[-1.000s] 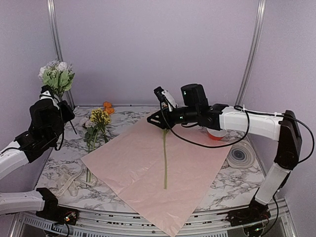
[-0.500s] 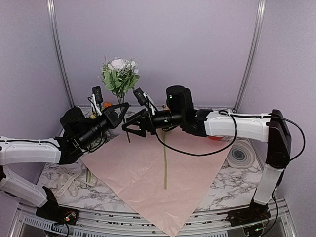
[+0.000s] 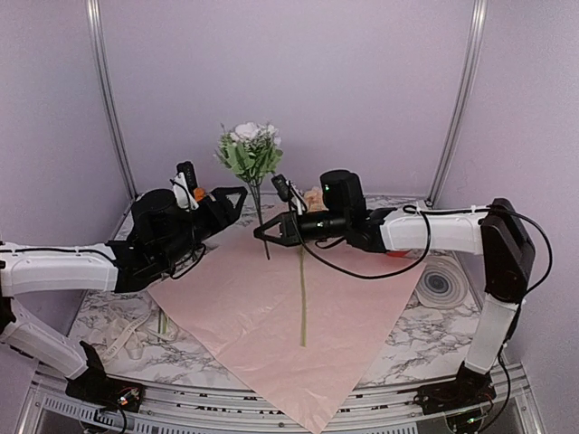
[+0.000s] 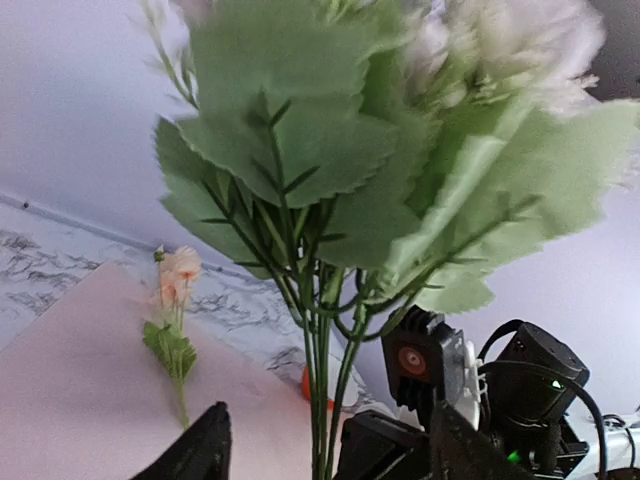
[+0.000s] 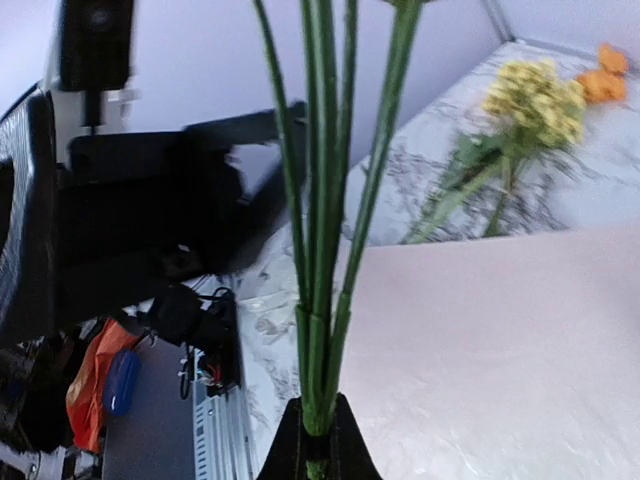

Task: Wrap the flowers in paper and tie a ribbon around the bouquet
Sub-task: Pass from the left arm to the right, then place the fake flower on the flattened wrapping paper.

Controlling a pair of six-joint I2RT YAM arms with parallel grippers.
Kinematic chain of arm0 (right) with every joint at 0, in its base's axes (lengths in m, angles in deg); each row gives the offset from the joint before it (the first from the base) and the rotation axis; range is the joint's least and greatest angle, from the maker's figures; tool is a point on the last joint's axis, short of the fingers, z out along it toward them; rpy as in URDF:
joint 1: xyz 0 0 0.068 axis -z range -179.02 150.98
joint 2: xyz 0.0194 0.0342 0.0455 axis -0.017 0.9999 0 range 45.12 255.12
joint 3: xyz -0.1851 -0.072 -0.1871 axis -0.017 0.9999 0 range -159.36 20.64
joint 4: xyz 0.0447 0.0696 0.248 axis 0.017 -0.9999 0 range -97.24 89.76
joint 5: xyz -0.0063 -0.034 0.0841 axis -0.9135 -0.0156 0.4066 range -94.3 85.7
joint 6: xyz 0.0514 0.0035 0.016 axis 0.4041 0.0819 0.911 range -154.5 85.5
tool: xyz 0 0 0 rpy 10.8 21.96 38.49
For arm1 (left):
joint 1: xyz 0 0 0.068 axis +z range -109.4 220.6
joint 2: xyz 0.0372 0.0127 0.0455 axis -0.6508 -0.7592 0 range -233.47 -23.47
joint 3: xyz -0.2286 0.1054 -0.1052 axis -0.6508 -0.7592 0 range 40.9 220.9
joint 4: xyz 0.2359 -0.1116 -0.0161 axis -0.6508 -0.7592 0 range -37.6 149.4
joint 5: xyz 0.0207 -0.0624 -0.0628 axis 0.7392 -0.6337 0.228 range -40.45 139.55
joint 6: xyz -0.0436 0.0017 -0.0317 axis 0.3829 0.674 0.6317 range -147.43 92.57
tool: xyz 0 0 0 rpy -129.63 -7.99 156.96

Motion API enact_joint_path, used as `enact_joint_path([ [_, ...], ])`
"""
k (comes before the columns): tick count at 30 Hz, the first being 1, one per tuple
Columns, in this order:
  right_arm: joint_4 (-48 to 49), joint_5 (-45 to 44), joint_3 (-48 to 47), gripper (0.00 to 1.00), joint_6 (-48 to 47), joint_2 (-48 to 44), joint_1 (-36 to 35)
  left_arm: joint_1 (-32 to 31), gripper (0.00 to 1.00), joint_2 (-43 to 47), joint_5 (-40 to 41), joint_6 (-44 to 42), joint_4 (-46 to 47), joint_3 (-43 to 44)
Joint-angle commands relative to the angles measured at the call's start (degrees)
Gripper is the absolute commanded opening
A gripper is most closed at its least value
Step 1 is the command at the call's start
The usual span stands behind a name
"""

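Note:
A bunch of white flowers (image 3: 249,149) with green leaves stands upright in the air over the back of the pink paper (image 3: 298,325). My right gripper (image 3: 261,231) is shut on its stems (image 5: 320,300). My left gripper (image 3: 237,196) is open, and the same stems (image 4: 325,390) stand just beyond its fingertips. A pale pink flower (image 4: 175,275) lies on the paper, its long stem (image 3: 302,298) running toward me. Yellow flowers (image 5: 535,100) and orange ones (image 5: 605,60) lie on the table beyond the paper's left corner. The cream ribbon (image 3: 122,339) lies loose at the front left.
A grey-white roll (image 3: 441,286) lies on the marble table (image 3: 416,334) at the right, with a red-orange object (image 3: 394,252) behind my right arm. Both forearms meet above the paper's back edge. Metal posts (image 3: 107,99) stand at the back corners.
My left arm carried the white bunch from the far left to the middle. My right gripper came across and closed on its stems, and my left gripper opened.

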Motion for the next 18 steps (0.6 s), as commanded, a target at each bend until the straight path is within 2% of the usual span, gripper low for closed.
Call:
enact_joint_path([
  [1,-6.1,-7.6,5.2,0.00,7.1,-0.7,6.5,0.4,0.78,-2.0,27.8,2.3,-43.8,11.8],
  [2,-7.0,-7.4,6.2,0.00,7.0,-0.2,6.9,0.7,0.81,-3.2,29.1,1.6,-48.8,13.3],
  [4,-8.1,-7.0,7.5,0.00,6.7,1.3,7.0,1.6,0.85,-5.1,27.6,-1.5,-51.4,13.4],
  [10,-9.3,-10.2,6.5,0.00,6.7,6.8,7.1,7.5,0.86,-6.8,23.7,0.8,-52.7,8.1],
  [15,-9.0,-8.8,4.3,0.00,9.5,12.5,7.4,13.9,0.87,-9.7,20.9,0.7,-54.5,5.9],
  [16,-9.0,-9.1,4.2,0.01,9.4,13.1,7.4,15.1,0.88,-10.4,19.8,0.6,-54.9,5.7],
  [18,-10.4,-11.0,3.8,0.12,8.2,13.3,7.4,18.1,0.88,-11.5,16.2,0.9,-55.0,5.2],
])
